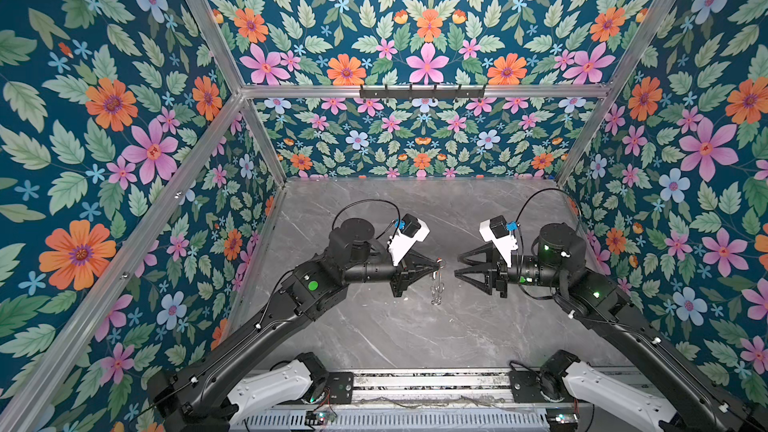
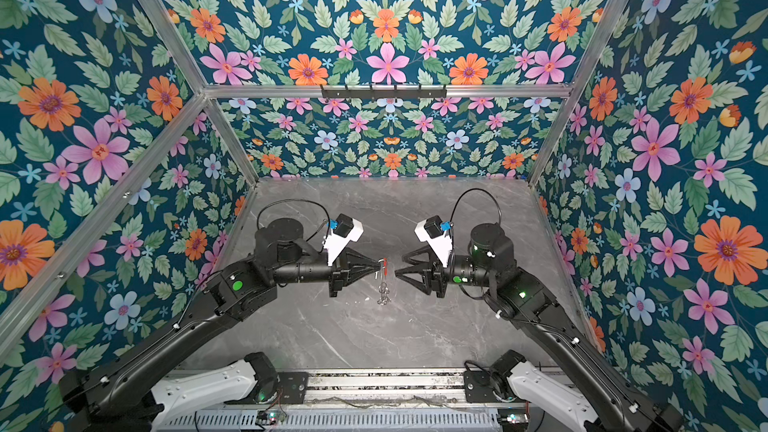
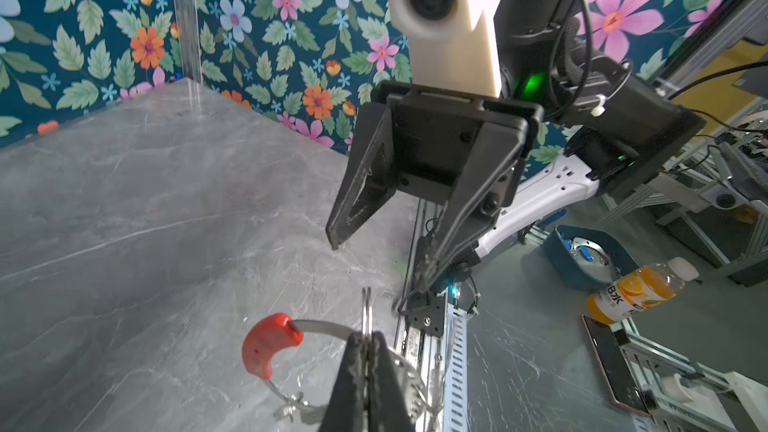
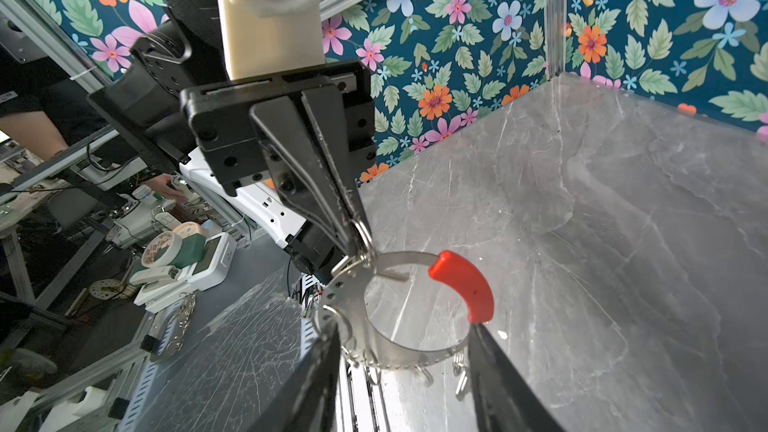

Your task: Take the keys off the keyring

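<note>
Matte black tubular arms (image 1: 249,326) carry round green lights (image 1: 312,285), thin black looping cables (image 1: 361,201) and white cable ties (image 1: 258,327). Glossy white base shells (image 1: 270,384) adjoin the silver aluminium rail (image 1: 428,380); white camera housings (image 1: 405,238) lie farthest from it.

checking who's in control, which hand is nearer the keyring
Left. The left hand clamps a split ring on the keyring; the right hand is open, facing it, apart.

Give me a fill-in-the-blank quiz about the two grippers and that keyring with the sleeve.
The left gripper is ___ on a small split ring. The right gripper stands ___, holding nothing. The keyring hangs from the ___ gripper. Its sleeve is ___.
Missing words: shut, open, left, red.
</note>
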`<act>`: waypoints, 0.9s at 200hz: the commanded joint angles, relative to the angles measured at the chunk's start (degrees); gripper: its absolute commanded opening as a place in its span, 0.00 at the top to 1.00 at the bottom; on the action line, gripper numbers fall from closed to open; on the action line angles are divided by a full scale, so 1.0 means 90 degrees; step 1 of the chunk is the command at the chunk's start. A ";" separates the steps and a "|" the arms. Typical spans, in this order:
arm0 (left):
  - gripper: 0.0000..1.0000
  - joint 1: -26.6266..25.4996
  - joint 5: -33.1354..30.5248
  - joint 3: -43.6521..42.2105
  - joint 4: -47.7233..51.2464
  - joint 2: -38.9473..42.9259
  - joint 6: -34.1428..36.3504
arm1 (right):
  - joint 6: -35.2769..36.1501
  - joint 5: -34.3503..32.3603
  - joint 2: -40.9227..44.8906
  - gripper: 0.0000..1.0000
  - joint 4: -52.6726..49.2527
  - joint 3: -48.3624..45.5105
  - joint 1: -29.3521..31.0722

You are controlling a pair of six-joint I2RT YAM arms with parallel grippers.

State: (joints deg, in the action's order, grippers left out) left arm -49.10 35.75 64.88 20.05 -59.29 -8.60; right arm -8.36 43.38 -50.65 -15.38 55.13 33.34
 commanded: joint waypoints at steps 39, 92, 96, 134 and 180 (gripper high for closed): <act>1.00 -0.0053 -0.0239 0.0318 0.0778 -0.0375 0.0412 | 0.0114 0.0756 -0.0455 0.52 0.0426 0.0110 -0.0073; 1.00 -0.0072 0.0084 0.0466 0.0908 -0.0476 0.0660 | 0.0589 0.1366 -0.0930 0.59 -0.0192 0.0497 -0.0005; 1.00 -0.0073 0.0088 0.0476 0.0932 -0.0496 0.0672 | 0.0642 0.1345 -0.0957 0.60 -0.0255 0.0524 0.0025; 1.00 -0.0088 0.0231 0.0554 0.1041 -0.0608 0.0760 | 0.0887 0.1100 -0.1102 0.73 -0.0557 0.0690 0.0216; 1.00 -0.0086 0.0281 0.0551 0.1052 -0.0571 0.0792 | 0.0909 0.1080 -0.1109 0.89 -0.0529 0.0710 0.0223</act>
State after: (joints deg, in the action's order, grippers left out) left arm -49.87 37.69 69.54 30.13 -64.60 -2.42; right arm -0.99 52.40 -60.62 -19.97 61.21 35.20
